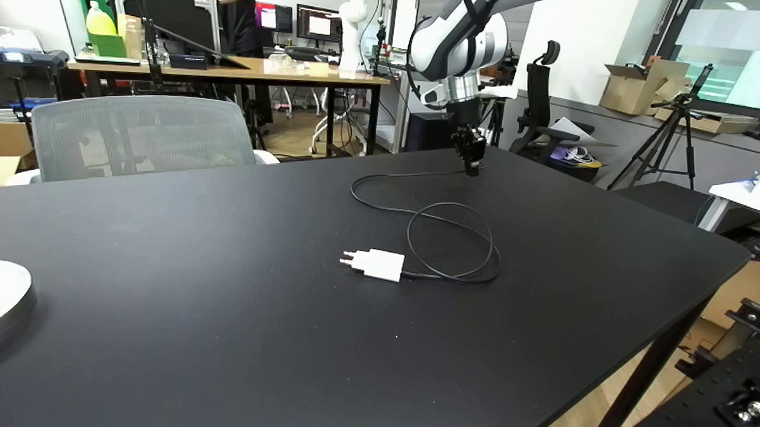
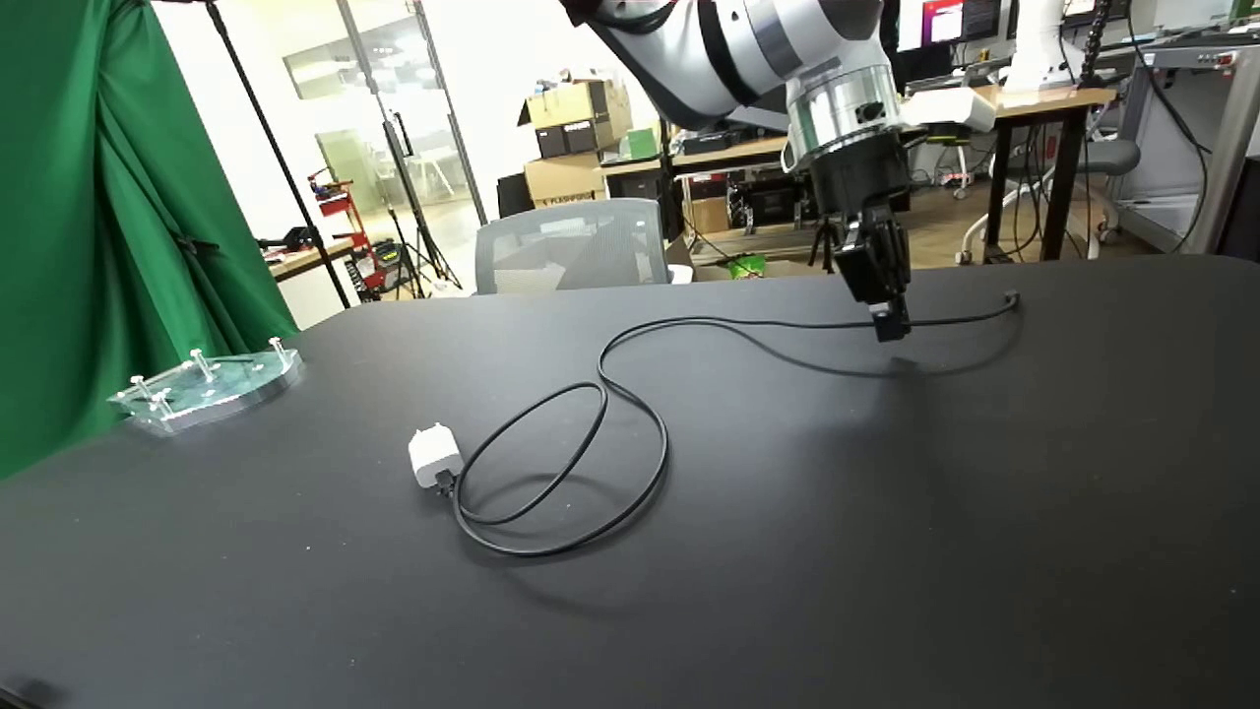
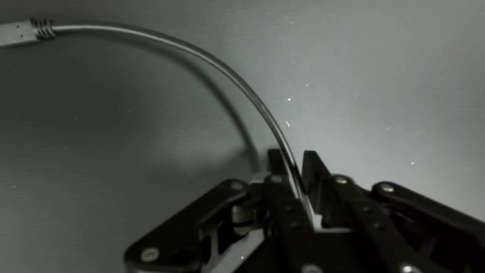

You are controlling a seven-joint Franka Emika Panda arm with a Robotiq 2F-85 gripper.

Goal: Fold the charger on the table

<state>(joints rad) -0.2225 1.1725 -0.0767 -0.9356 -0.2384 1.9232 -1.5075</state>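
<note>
The charger has a white plug block lying on the black table, with prongs pointing away from its cable. The plug also shows in an exterior view. Its thin black cable forms a loop by the plug, then runs to my gripper. My gripper is low over the table near its far side. In the wrist view my fingers are close together with the cable between them. The held stretch stands off the table and casts a shadow. The connector end extends past the gripper.
A clear plate with white posts stands on the table at the far left. A white round-edged object is at the left edge in an exterior view. A grey mesh chair stands behind the table.
</note>
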